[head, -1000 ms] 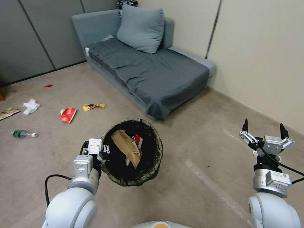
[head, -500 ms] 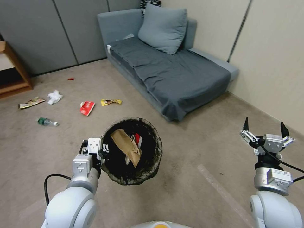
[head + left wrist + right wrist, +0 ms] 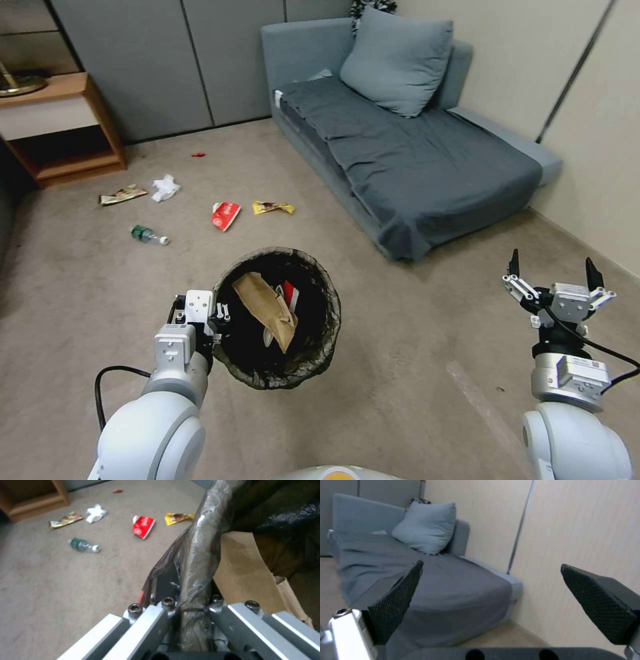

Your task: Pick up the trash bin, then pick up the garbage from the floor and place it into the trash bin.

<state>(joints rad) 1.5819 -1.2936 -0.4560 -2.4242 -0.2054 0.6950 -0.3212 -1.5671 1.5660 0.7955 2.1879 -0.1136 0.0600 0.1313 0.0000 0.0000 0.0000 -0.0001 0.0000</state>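
Brown-bagged trash bin point(image 3: 280, 373) upright, mouth up, left claw point(image 3: 217, 319) clamping rim.

The head camera looks forward and down over both arms. The left wrist camera sits tight behind the left pincer point(image 3: 191, 605), past it sharing the floor litter point(image 3: 225, 215). The right wrist camera peers between the right pincer point(image 3: 500, 597) fingers, sharing the sofa point(image 3: 430, 585).

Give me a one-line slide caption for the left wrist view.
Left gripper clamped on the bag-lined rim of the trash bin, brown paper bag inside, litter on the carpet beyond.
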